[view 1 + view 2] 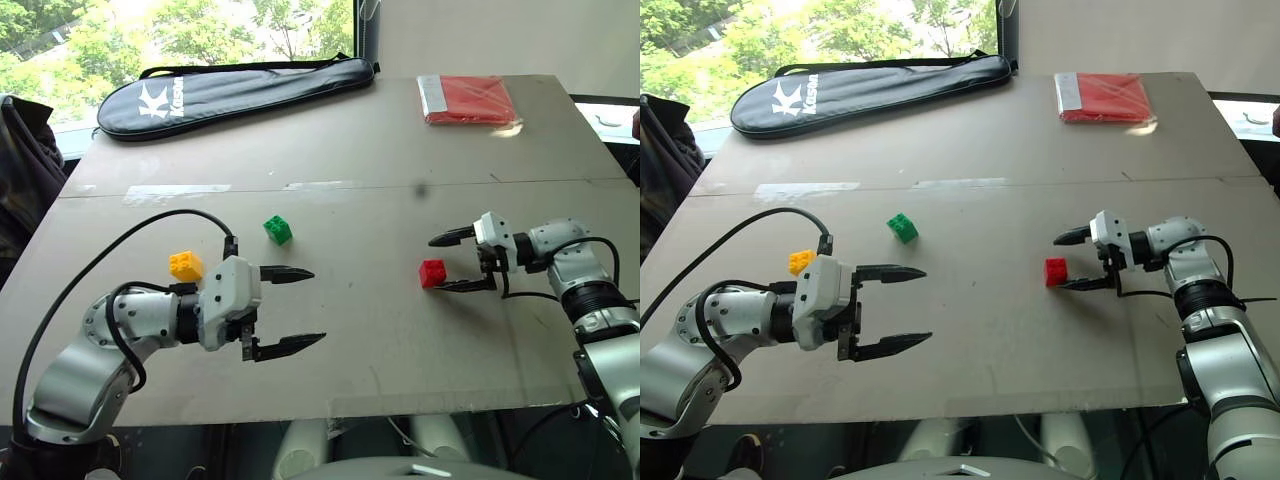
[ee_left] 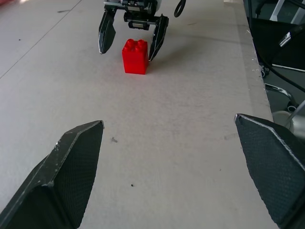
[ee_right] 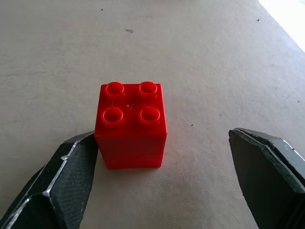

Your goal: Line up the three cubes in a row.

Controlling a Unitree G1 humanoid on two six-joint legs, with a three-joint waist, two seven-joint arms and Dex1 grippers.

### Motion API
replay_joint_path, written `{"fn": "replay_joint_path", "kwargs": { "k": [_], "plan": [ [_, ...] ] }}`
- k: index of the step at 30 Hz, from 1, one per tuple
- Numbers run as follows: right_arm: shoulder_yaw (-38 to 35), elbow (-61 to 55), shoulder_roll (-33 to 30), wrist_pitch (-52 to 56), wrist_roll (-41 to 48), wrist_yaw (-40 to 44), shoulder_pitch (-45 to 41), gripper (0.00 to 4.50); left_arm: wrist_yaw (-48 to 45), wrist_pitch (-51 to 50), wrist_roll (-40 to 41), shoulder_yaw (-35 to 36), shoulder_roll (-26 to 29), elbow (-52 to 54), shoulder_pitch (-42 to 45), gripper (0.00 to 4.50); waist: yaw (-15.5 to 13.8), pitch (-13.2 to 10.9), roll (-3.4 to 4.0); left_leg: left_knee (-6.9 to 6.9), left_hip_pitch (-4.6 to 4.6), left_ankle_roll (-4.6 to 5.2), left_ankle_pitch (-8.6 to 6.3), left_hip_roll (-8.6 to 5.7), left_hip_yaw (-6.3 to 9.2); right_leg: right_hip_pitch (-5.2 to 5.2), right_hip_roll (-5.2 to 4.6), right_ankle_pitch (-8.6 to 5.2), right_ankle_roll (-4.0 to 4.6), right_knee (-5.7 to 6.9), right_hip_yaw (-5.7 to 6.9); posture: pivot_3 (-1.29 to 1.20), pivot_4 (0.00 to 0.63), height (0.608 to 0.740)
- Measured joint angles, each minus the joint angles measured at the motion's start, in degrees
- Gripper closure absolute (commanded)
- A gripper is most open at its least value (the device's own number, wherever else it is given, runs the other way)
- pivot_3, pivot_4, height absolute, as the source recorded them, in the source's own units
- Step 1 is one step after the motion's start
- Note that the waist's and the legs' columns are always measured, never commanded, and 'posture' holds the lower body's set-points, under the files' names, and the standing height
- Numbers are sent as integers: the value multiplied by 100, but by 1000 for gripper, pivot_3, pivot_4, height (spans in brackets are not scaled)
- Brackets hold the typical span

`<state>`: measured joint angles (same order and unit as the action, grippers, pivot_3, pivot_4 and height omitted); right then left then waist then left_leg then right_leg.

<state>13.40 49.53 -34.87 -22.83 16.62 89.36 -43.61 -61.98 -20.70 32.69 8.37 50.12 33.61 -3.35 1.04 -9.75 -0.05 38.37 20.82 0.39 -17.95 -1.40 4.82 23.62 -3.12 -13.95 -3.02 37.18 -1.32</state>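
The red cube point(image 1: 432, 272) stands upright on the grey table point(image 1: 380, 180), right of centre. My right gripper point(image 1: 437, 264) is open around it, one fingertip point(image 3: 71, 162) against the cube's side and the other well apart. Seen up close, the red cube point(image 3: 131, 126) shows its studs on top. The green cube point(image 1: 277, 230) lies tilted near the middle of the table. Left of it, the yellow cube point(image 1: 185, 265) sits behind my left arm. My left gripper point(image 1: 316, 305) hovers open over bare table, empty, pointing toward the red cube point(image 2: 134, 56).
A black racket bag point(image 1: 235, 90) lies along the far left edge. A flat red packet point(image 1: 467, 99) lies at the far right. A dark garment point(image 1: 25, 160) hangs beside the table's left side. The near table edge point(image 1: 330, 405) runs well below both grippers.
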Motion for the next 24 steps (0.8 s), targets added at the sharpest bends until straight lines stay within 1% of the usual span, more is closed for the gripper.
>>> {"fn": "replay_joint_path", "kwargs": {
  "k": [1, 4, 7, 8, 11, 12, 14, 16, 17, 18, 19, 24],
  "plan": [
    [-54, -280, -62, 123, 139, 4, 87, 55, 87, -8, 13, 52, -70, 4, -106, 0, 0, 0, 1, -1, 1, 0, 0, 0, -1, 2, -2, 0, 0, 0, -2, 0, 150, 740],
    [-337, -1118, -241, 610, 532, 9, 402, 55, 558, -92, 110, 226, -509, 43, -433, 0, -15, 0, 0, 1, 5, 0, -1, 2, 4, 3, -16, 0, 0, -2, 0, 0, 150, 740],
    [-655, -1958, -301, 1183, 869, -61, 854, 55, 1529, -102, -134, 284, -1222, 154, -512, 0, -47, 2, -2, 7, 4, 0, 0, 0, 10, -2, -21, 1, -1, 4, 1, 0, 150, 740],
    [-830, -2366, -307, 1472, 1033, -224, 1126, 55, 2102, -121, -368, 288, -1592, 196, -545, 0, -61, 3, 0, 9, 4, 0, 0, -3, 12, -2, -26, 1, -1, 9, -2, 0, 150, 740],
    [-1116, -2967, -335, 1923, 1233, -585, 1567, 55, 3043, -219, -897, 223, -2126, 196, -609, 0, -78, 3, 0, 12, 1, 1, -1, -8, 10, -2, -29, 1, -1, 24, -6, 0, 150, 740],
    [-1310, -3306, -388, 2174, 1309, -877, 1826, 55, 3654, -366, -1260, 107, -2391, 191, -626, 0, -83, 2, -2, 18, -2, 1, -1, -11, 7, -1, -29, 1, -1, 40, -5, 0, 150, 740],
    [-1483, -3603, -422, 2319, 1336, -1126, 2017, 55, 4040, -423, -1578, -88, -2549, 192, -583, 0, -82, 3, 0, 21, -9, 3, -2, -17, 5, -2, -29, 1, -1, 52, -3, 0, 150, 740],
    [-1689, -4102, -418, 2535, 1425, -1496, 2387, 55, 4599, -521, -2088, -429, -2906, 145, -447, 0, -107, 4, -2, 23, -10, 10, -5, -24, 12, -5, -25, 1, -2, 56, 1, 0, 150, 740],
    [-1689, -4170, -409, 2579, 1434, -1551, 2429, 55, 4684, -535, -2168, -504, -2953, 117, -426, 0, -110, 4, -7, 27, -10, 9, -4, -24, 11, -5, -13, 1, -2, 61, 1, 0, 150, 740],
    [-1743, -4446, -398, 2732, 1500, -1758, 2609, 55, 4933, -548, -2409, -731, -3053, -20, -301, 0, -119, 4, -7, 33, -10, 9, -4, -24, 12, -5, -9, 2, -4, 67, -1, 0, 150, 740],
    [-1902, -4942, -370, 2941, 1562, -2086, 2849, 55, 5433, -615, -2774, -905, -3430, -389, 85, 0, -113, 5, -6, 46, -10, 10, -3, -24, 10, -5, -2, 4, -6, 73, -5, 0, 150, 740],
    [-1964, -5345, -379, 3077, 1549, -2369, 3006, 55, 6076, -658, -3357, -1107, -3841, -1069, 612, 0, -104, 7, -8, 62, -8, 3, 1, -26, 12, -7, 1, 7, -9, 76, -4, 0, 150, 740]
  ]
}}
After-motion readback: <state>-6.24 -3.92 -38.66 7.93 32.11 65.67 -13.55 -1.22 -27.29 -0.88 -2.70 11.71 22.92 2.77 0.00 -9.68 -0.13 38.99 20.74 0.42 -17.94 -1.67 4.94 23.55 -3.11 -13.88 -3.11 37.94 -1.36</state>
